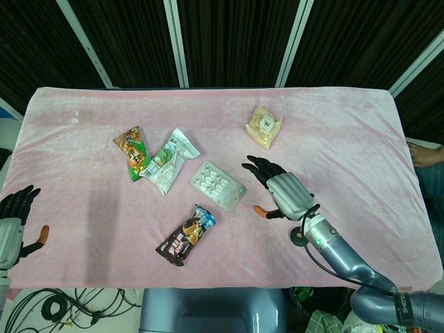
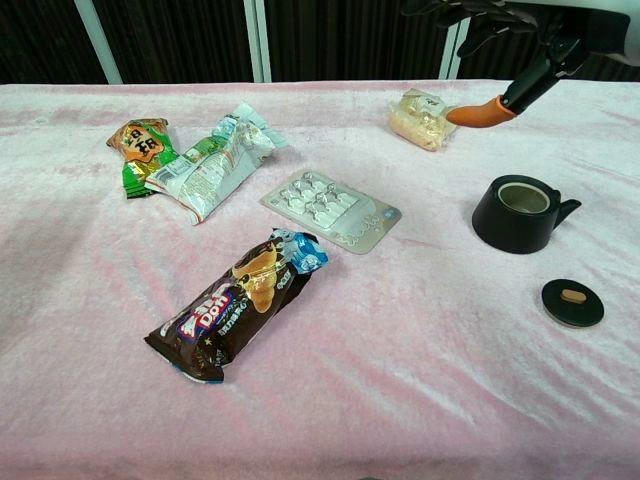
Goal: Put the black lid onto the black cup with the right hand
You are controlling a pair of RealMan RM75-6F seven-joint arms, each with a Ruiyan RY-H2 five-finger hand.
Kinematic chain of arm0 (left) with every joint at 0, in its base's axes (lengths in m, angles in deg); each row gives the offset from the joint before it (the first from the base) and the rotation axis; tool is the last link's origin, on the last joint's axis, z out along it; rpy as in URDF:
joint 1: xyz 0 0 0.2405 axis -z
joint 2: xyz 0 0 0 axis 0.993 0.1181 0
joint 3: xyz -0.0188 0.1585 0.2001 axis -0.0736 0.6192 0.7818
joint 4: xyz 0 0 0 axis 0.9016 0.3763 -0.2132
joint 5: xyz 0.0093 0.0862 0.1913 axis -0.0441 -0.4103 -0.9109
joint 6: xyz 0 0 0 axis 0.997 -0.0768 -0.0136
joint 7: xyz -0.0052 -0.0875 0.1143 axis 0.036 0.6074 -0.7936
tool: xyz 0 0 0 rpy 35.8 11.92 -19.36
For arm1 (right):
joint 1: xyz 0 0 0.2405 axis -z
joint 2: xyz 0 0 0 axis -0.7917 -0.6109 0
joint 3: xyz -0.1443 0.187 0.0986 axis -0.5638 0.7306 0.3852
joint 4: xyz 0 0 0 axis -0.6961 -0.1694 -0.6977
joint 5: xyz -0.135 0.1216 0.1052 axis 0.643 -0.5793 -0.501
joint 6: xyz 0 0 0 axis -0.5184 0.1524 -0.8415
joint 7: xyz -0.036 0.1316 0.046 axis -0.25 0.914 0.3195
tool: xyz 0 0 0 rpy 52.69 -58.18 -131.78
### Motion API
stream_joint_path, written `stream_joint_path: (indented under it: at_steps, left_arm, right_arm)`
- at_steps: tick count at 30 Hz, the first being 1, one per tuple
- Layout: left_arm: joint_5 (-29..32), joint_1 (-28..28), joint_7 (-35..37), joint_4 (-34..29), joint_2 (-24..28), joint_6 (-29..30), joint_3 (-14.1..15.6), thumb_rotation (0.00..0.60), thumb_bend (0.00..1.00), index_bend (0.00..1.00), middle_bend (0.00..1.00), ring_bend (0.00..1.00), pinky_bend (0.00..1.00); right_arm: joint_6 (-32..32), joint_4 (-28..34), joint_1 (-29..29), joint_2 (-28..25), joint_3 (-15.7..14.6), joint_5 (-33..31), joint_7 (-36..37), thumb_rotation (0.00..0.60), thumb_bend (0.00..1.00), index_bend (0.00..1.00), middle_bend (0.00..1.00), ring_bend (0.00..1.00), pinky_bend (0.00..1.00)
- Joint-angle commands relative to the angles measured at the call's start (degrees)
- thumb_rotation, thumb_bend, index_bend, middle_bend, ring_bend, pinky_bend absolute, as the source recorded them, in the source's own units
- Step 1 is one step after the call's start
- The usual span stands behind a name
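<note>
A glossy round black cup [image 2: 517, 213] with a small handle stands open on the fuzzy pink cloth [image 2: 420, 350] right of the table's middle. Its flat disc lid [image 2: 572, 302] lies beside it, nearer the front edge. The right hand [image 1: 283, 191] hovers above, fingers spread, holding nothing. The left hand [image 1: 14, 218] hovers open at the front left corner.

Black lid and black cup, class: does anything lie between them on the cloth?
Nothing visible does. In the chest view the black lid lies apart from the black cup, with only bare pink cloth between them.
</note>
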Motion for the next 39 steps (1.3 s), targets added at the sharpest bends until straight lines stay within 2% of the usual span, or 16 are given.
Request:
stream_joint_path:
  at_steps: [1,16,36,39]
  left_arm:
    - [0.13,0.11,0.13,0.08,0.06,-0.24,-0.07,0.6,0.44,0.08,0.02,0.0,0.04]
    - [0.21,0.27,0.07,-0.06,0.06,-0.57,-0.01,0.6,0.44,0.08,0.02,0.0,0.05]
    - [0.15,0.15,-0.18,-0.12,0.05,-0.44,0.13,0.6,0.44,0.08,0.02,0.0,0.05]
    - [0.23,0.11,-0.1,-0.17,0.12,-0.41,0.12,0.6,0.44,0.08,0.02,0.0,0.05]
  right_arm:
    - [-0.67,0.32,-0.09,0.28,-0.33,-0.32,-0.7,0.6,0.22,0.1,0.0,0.04,0.16]
    - [-2.49,0.39,-0.57,1.44,-1.22,-2.21,-2.48,0.6,0.22,0.1,0.0,0.04,0.16]
    - [-3.78,0.99,0.19,0.09,-2.47,-2.56,-2.98,0.6,0.22,0.1,0.0,0.04,0.16]
    - [-4.84,1.84,1.03,-0.41,-3.5,-3.48,-4.78,0.6,0.22,0.1,0.0,0.04,0.16]
